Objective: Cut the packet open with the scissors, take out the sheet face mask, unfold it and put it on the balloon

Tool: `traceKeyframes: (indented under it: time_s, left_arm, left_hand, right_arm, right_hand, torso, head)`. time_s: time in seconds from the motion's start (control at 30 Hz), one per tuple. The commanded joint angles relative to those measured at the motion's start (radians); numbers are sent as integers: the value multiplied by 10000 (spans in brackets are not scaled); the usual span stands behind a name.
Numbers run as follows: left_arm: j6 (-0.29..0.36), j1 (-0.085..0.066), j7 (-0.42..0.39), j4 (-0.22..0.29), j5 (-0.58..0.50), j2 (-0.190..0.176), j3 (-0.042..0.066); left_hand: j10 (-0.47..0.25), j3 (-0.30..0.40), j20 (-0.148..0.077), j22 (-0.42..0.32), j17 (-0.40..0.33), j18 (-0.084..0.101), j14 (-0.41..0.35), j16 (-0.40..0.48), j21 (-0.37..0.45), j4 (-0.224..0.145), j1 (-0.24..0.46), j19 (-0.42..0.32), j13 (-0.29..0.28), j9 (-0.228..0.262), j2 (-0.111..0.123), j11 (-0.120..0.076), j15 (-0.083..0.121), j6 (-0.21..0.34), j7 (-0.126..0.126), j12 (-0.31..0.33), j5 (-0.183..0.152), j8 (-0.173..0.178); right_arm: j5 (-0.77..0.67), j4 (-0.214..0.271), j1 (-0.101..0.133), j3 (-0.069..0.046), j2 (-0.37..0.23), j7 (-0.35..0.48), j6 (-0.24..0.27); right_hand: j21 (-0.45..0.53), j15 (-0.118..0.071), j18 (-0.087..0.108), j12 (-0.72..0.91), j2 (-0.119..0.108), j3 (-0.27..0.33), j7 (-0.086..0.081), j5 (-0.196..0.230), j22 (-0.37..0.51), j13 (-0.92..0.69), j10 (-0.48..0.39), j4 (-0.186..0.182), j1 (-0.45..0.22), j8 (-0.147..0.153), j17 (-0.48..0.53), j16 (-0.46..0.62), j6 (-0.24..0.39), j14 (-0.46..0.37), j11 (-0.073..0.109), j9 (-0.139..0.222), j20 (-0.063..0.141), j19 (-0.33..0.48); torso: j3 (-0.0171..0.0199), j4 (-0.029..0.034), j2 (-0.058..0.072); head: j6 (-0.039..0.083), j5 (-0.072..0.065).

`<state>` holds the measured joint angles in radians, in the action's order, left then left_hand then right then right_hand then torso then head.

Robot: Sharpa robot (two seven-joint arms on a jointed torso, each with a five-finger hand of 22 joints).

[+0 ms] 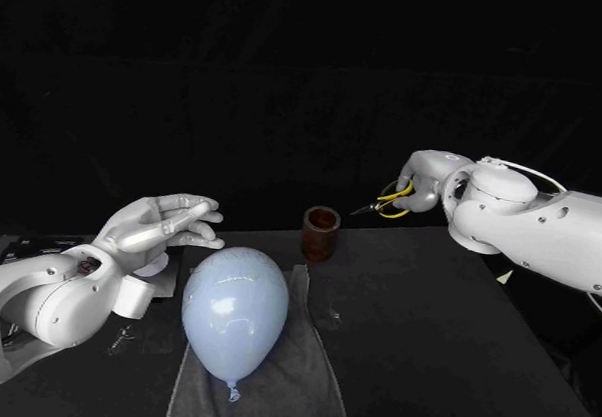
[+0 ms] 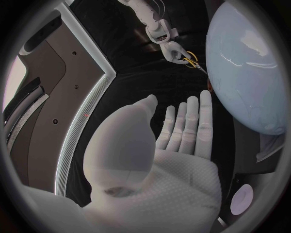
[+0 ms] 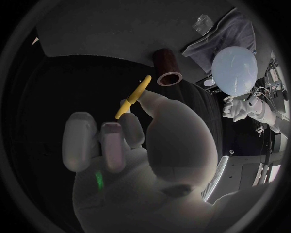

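— Grey cloth (image 1: 282, 388) lies nearest us on the black table (image 1: 448, 335). The pale blue rubber balloon (image 1: 236, 302) rests on it, knot toward us, with no mask on it.

— And our left hand (image 1: 167, 225)?

— It's raised just beside the balloon's far end, not touching it. From its own wrist we see the palm bare and the fingers stretched out, holding nothing.

— Where's the packet?

— We cannot say for certain. A crumpled clear scrap (image 3: 203, 20) on the table, right of the cloth, may be it, but it is too small to tell.

— Further out?

— The dark brown cylindrical holder (image 1: 321, 233) stands upright at the cloth's far edge, just beyond the balloon. Past it, our right hand (image 1: 422, 181) hangs above the table's far side. Its fingers are wrapped round the yellow-handled scissors (image 1: 386, 199), and the blades point down toward the holder.

— So the step is the cut?

— We judge so: the scissors are in our grip and nothing is opened yet. To do it well, we should have the left hand lift the packet by one end and hold it taut, well apart from the balloon. Then we bring the blades in from the side and snip only the sealed strip along one edge, so the folded sheet inside is spared.

— And the risk?

— Those points pass near thin rubber. We should keep them turned away from it throughout.
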<state>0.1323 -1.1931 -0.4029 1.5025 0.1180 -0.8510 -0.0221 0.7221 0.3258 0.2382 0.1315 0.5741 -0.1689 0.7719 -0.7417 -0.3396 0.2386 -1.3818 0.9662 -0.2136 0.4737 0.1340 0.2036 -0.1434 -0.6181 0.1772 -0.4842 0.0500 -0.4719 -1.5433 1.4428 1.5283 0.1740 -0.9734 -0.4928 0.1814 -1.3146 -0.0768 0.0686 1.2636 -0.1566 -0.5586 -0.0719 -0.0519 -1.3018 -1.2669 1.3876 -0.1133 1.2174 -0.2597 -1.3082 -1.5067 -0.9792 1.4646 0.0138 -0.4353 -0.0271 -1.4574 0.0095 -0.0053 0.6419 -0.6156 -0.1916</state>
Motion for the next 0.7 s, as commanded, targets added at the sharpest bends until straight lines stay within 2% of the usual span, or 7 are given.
traceKeyframes:
  time_s: [0.03,0.2,0.23,0.33,0.4,0.47,0.7]
  left_arm:
    - [-166,-22,-93,-51,64,80,5]
    - [-168,-21,-93,-135,65,145,5]
    - [-168,-21,-94,-153,65,156,5]
    - [-170,-19,-95,-213,65,190,4]
    - [-172,-18,-94,-243,65,209,4]
    - [-179,-16,-94,-275,65,234,3]
    - [-193,-12,-89,-333,66,282,2]
  left_hand:
    - [67,21,16,-10,7,-130,-71,31,-61,-55,-86,-24,7,-8,0,-30,-22,-60,796,69,-4,61]
    - [67,21,16,-10,7,-130,-71,31,-61,-55,-86,-24,7,-8,0,-30,-22,-60,796,69,-4,61]
    - [67,21,16,-10,7,-130,-71,31,-61,-55,-86,-24,7,-8,0,-30,-22,-60,796,69,-4,61]
    - [67,21,16,-10,7,-130,-71,31,-61,-55,-86,-24,7,-8,0,-30,-22,-60,796,69,-4,61]
    - [91,27,15,-13,-12,-130,-72,27,-68,-66,-96,-28,41,-33,-11,-31,-21,-73,795,95,-5,84]
    - [91,27,15,-13,-12,-130,-72,27,-68,-66,-96,-28,41,-33,-11,-31,-21,-73,795,95,-5,84]
    - [91,27,15,-13,-12,-130,-72,27,-68,-66,-96,-28,41,-33,-11,-31,-21,-73,795,95,-5,84]
  right_arm:
    - [-154,45,201,-9,89,-126,-286]
    - [-153,88,451,-9,191,-165,-450]
    - [-153,105,490,-9,201,-170,-471]
    - [-153,145,635,-9,269,-180,-536]
    - [-153,185,710,-10,311,-183,-571]
    - [-153,253,776,-10,351,-185,-608]
    - [-153,613,882,-11,392,-207,-804]
  right_hand:
    - [-56,-70,-54,-9,95,-11,179,-48,-13,-10,9,-59,-22,-727,-1478,-37,-876,804,28,-429,2,-53]
    - [-40,-72,-50,-37,107,-28,185,-52,0,11,-5,-57,-7,-732,-1474,-34,-871,802,34,-429,5,-44]
    - [-40,-72,-50,-37,107,-28,185,-52,0,11,-5,-57,-7,-732,-1474,-34,-871,802,34,-429,5,-44]
    - [-37,-73,-50,-43,109,-29,185,-52,3,16,-8,-58,-6,-732,-1480,-37,-870,803,34,-429,5,-43]
    - [-37,-73,-50,-43,109,-29,185,-52,3,16,-8,-58,-6,-732,-1480,-37,-870,803,34,-429,5,-43]
    - [-29,-73,-48,-63,113,-38,186,-57,10,32,-19,-57,1,-733,-1470,-31,-863,801,37,-428,7,-38]
    - [-14,-73,-44,-82,117,-44,185,-61,24,47,-29,-59,5,-733,-1465,-28,-857,799,38,-427,8,-31]
  torso:
    - [-4,2,-4]
    - [-14,25,-18]
    - [-12,29,-16]
    - [-5,42,-12]
    - [-5,27,-10]
    - [-14,35,-18]
    - [-4,25,4]
  head:
    - [80,-14]
    - [133,4]
    - [115,2]
    - [163,-18]
    - [186,-8]
    - [204,-26]
    - [239,43]
